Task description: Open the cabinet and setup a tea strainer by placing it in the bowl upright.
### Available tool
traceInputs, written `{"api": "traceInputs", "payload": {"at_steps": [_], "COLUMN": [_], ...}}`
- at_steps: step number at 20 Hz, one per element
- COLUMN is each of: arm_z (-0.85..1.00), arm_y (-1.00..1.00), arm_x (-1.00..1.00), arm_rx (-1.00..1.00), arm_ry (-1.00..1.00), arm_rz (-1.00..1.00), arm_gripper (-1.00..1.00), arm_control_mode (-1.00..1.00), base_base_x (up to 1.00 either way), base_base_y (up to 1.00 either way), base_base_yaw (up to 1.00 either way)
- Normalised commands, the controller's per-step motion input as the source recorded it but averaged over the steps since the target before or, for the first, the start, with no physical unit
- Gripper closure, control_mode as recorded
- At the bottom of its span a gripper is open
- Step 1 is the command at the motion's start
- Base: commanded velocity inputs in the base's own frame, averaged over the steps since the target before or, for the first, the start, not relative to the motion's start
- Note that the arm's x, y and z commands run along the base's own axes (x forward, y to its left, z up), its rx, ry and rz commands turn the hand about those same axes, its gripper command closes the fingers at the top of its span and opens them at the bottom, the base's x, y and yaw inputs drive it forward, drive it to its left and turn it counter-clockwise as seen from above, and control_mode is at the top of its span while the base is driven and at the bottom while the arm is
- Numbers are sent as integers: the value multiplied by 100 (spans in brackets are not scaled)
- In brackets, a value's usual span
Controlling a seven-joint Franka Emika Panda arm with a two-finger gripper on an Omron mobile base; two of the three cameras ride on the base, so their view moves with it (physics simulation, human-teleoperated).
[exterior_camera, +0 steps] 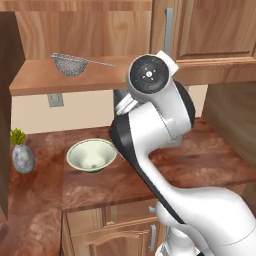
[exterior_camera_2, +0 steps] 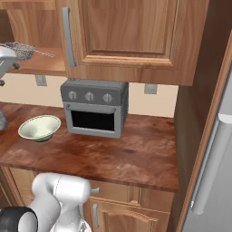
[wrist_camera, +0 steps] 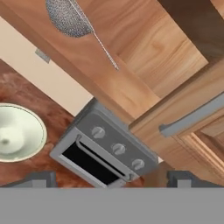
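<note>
Tea strainer (exterior_camera: 70, 64) sits on the open cabinet's (exterior_camera: 75, 75) wooden shelf, mesh cup to the left and thin wire handle running right toward the closed neighbouring door. That compartment stands open, so the opening step looks done and fetching the strainer is the step in hand. The gripper (wrist_camera: 111, 179) has its fingertips spread wide and holds nothing; it faces the shelf from in front, high enough to look down on its top. My judgement is that the next move calls for reaching in to the shelf and closing on the rim or handle without tipping the cup.

Below the strainer, the bowl (exterior_camera: 92, 155) rests upright on the reddish-brown stone counter (exterior_camera: 200, 170), apart from everything. Left of the bowl stands a grey vase with a green plant (exterior_camera: 22, 152); right of the bowl, a grey toaster oven (exterior_camera_2: 95, 108), and further right a steel refrigerator (exterior_camera_2: 213, 154).
</note>
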Motion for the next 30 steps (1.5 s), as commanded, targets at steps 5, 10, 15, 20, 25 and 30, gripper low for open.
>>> {"api": "traceInputs", "payload": {"at_steps": [5,10,15,20,25,30], "arm_z": [16,5,0,0,0,0], "arm_y": [9,0,0,9,18,18], "arm_x": [39,46,61,71,71,62], "arm_rx": [0,0,0,0,0,0], "arm_ry": [0,0,0,7,12,9], "arm_rz": [0,0,3,7,4,1], "arm_gripper": [-100,-100,-100,-100,-100,-100], "arm_control_mode": [-100,-100,-100,-100,-100,-100], "base_base_x": [0,0,0,0,0,0], "base_base_y": [0,0,0,0,0,0], "base_base_yaw": [0,0,0,0,0,0]}}
